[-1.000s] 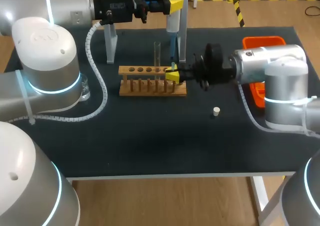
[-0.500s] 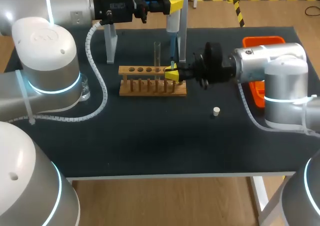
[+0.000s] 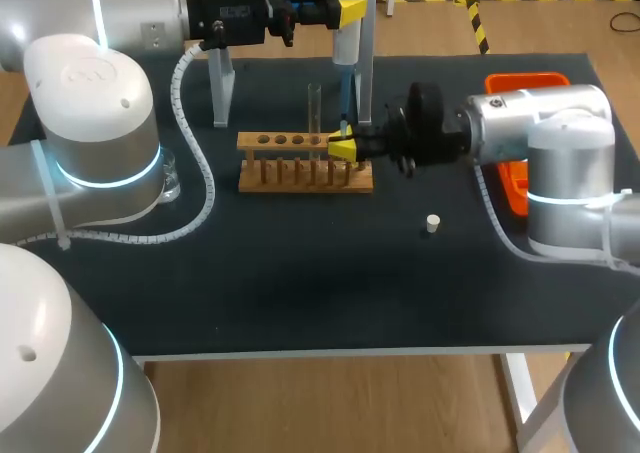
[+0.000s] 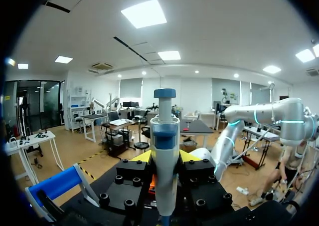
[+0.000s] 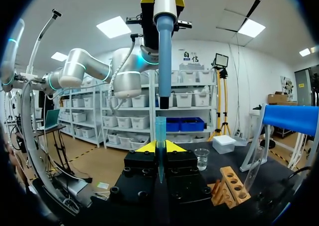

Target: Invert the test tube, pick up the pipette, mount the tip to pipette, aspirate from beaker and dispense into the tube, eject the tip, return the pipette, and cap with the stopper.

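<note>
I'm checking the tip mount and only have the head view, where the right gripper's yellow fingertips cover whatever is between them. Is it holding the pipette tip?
Observer: Yes. In the right wrist view the right gripper is shut on the translucent blue pipette tip, its open end pointing away from the gripper.
Operator: Is it on the pipette yet?
Observer: Seemingly not seated: the pipette has its shaft end just ahead of the tip's open end, roughly in line.
Operator: And the left gripper's hold?
Observer: The left wrist view shows the left gripper shut on the pipette's body, with the blue plunger button out beyond it.
</note>
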